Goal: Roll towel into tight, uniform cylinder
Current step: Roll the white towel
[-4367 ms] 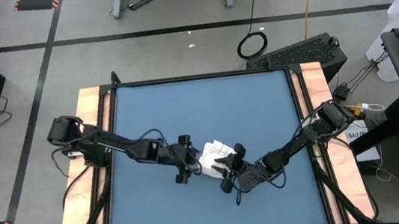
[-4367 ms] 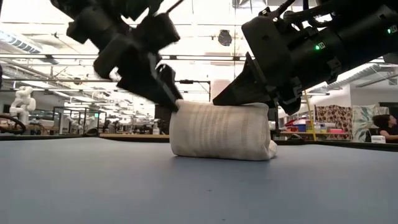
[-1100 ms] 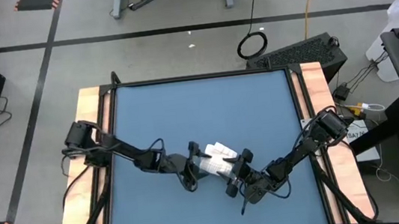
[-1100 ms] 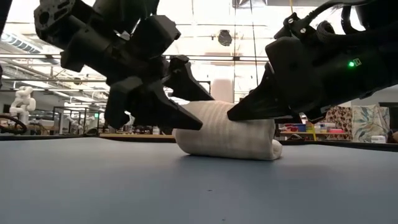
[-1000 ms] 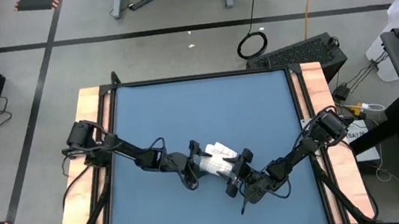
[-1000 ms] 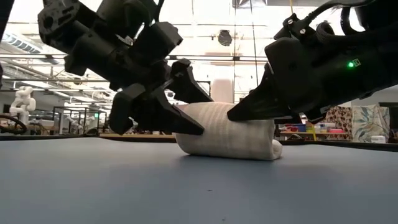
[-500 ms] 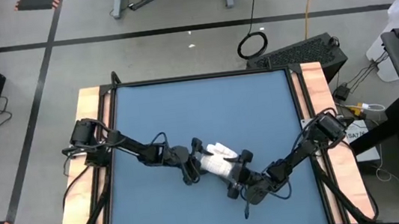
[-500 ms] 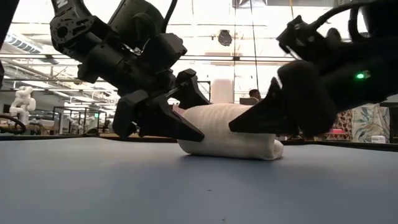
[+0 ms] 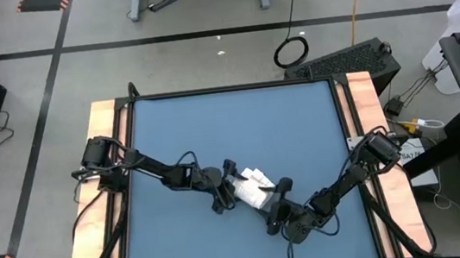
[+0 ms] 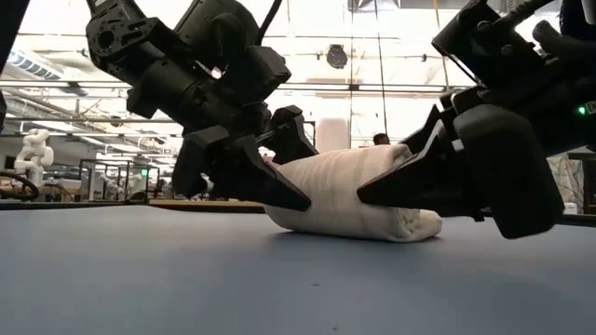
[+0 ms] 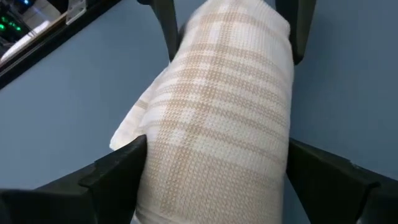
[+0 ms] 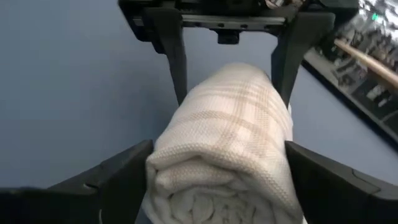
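On the blue table (image 9: 299,121), a little nearer than its middle, the towel (image 9: 249,188) lies rolled into a short, thick cylinder, running slantwise from far-left to near-right. Its outer wrap shows faint pale bands crossing one another. The right wrist view looks straight at one end, where the layers are bunched and folded rather than wound in a clean spiral. In the low view the roll sags slightly toward its right end, where a fold of cloth bulges out against the table.

The left gripper (image 9: 222,185) sits at the roll's far-left end — its two dark fingers are spread wide and stand on either side of the cloth, one against each flank. The left wrist view shows the towel filling the space between them, with the fingers (image 11: 112,177) touching or very nearly touching it.

The right gripper (image 9: 276,200) meets the roll from the opposite, near-right end, its fingers (image 12: 106,180) likewise spread wide and bracketing the cloth. The towel rests on the table; neither gripper lifts it. Whether the fingers actually squeeze the roll cannot be told.
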Robot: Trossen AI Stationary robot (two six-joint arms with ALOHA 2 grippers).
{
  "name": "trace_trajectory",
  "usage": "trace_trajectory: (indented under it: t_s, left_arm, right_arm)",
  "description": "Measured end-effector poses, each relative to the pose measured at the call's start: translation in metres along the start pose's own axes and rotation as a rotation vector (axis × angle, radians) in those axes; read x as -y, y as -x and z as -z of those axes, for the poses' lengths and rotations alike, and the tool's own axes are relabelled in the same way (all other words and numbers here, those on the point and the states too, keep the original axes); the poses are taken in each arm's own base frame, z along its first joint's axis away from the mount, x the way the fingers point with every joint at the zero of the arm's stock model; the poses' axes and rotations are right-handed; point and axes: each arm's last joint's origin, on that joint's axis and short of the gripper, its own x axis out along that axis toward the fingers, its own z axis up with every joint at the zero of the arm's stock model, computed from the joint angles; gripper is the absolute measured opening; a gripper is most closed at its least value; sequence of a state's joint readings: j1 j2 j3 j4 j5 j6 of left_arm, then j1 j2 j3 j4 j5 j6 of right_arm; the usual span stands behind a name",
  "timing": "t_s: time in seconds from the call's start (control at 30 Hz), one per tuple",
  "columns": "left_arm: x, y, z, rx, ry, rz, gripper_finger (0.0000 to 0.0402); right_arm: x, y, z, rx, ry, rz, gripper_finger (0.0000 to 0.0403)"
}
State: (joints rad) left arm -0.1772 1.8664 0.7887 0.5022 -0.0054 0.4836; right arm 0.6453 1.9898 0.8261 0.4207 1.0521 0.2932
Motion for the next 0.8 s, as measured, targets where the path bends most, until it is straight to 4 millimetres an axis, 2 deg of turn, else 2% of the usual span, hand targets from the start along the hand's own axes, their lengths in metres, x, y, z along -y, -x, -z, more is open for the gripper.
trace_trajectory:
  t_s: [0.4,0.8]
  left_arm:
    - [-0.007,-0.003,-0.009,-0.015,0.008,-0.019,0.0355]
    - [-0.017,-0.004,-0.007,-0.010,0.027,0.076,0.0252]
  right_arm:
    - [0.001,0.000,0.003,-0.048,-0.349,-0.035,0.0326]
    - [0.001,0.000,0.003,-0.068,-0.486,-0.051,0.0297]
